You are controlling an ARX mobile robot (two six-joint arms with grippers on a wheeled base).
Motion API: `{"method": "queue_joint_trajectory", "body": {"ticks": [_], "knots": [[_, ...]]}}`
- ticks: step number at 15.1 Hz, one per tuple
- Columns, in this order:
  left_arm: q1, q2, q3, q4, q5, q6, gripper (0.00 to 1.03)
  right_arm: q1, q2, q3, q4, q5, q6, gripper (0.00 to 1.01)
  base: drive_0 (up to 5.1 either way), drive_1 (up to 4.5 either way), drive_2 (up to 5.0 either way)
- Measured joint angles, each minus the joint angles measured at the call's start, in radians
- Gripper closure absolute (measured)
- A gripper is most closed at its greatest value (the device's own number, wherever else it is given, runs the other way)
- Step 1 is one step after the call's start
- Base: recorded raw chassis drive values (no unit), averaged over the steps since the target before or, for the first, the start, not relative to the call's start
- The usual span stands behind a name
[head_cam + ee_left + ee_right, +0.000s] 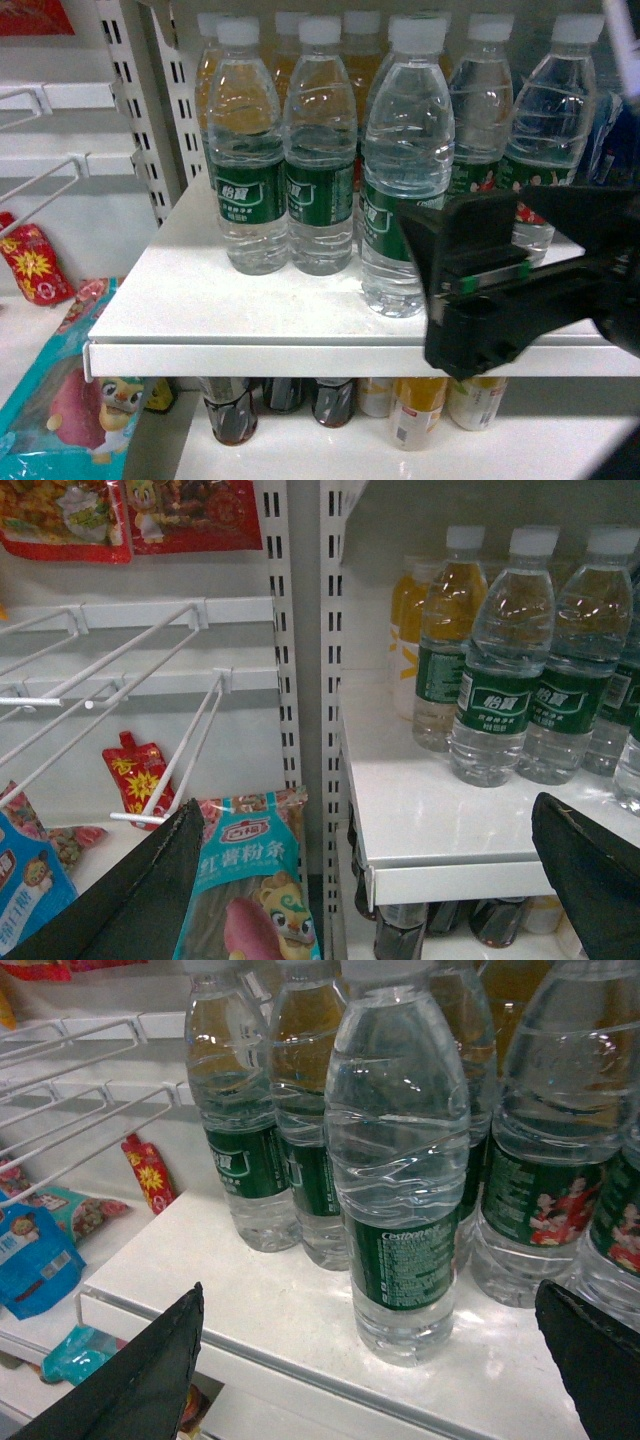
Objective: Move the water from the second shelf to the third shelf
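**Right gripper lines up on front water bottle**

Nearest to us, the right gripper [470,290] hangs at the front edge of the white shelf [200,310], its two dark fingers [140,1380] spread wide and holding nothing. In the right wrist view the water [400,1160] stands upright between those fingers but farther in, touching neither; in the head view it stands just left of the gripper, close to the shelf's front lip. We see its green label and white cap.

The left gripper [380,880] hovers lower and to the left, by the shelf's corner, fingers likewise wide apart and empty, with a snack bag [250,880] beneath it.

Behind the front bottle stand two more water bottles [285,160] side by side, others to the right, and orange juice bottles [360,50] at the back. Below the shelf we glimpse cola bottles [230,410]. Wire hooks [120,680] hang at far left.
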Motion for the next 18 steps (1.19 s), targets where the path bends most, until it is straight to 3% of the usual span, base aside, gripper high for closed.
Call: {"method": "queue_joint_trajectory", "body": {"ticks": [3,4,5,6,7,8,9,13,18], "knots": [[0.000,0.000,0.000,0.000,0.000,0.000,0.05,-0.026,-0.238,-0.116,-0.106,-0.013,0.002,0.03,0.0,0.00,0.0],[0.000,0.000,0.000,0.000,0.000,0.000,0.05,-0.058,-0.436,-0.174,-0.233,-0.030,0.001,0.03,0.0,0.00,0.0],[0.000,0.000,0.000,0.000,0.000,0.000,0.05,-0.160,-0.763,-0.215,-0.468,-0.065,0.002,0.03,0.0,0.00,0.0],[0.000,0.000,0.000,0.000,0.000,0.000,0.05,-0.208,-1.001,-0.264,-0.613,0.220,-0.089,0.30,0.0,0.00,0.0],[0.000,0.000,0.000,0.000,0.000,0.000,0.05,-0.318,-1.112,-0.277,-0.705,0.167,-0.109,0.56,0.0,0.00,0.0],[0.000,0.000,0.000,0.000,0.000,0.000,0.05,-0.377,-1.162,-0.277,-0.756,0.082,-0.117,0.67,0.0,0.00,0.0],[0.000,0.000,0.000,0.000,0.000,0.000,0.05,-0.411,-1.177,-0.277,-0.771,0.052,-0.122,0.70,0.0,0.00,0.0],[0.000,0.000,0.000,0.000,0.000,0.000,0.05,-0.494,-1.209,-0.280,-0.777,0.009,-0.123,0.83,0.0,0.00,0.0],[0.000,0.000,0.000,0.000,0.001,0.000,0.05,-0.493,-1.235,-0.302,-0.782,-0.012,-0.126,1.00,0.0,0.00,0.0]]}}
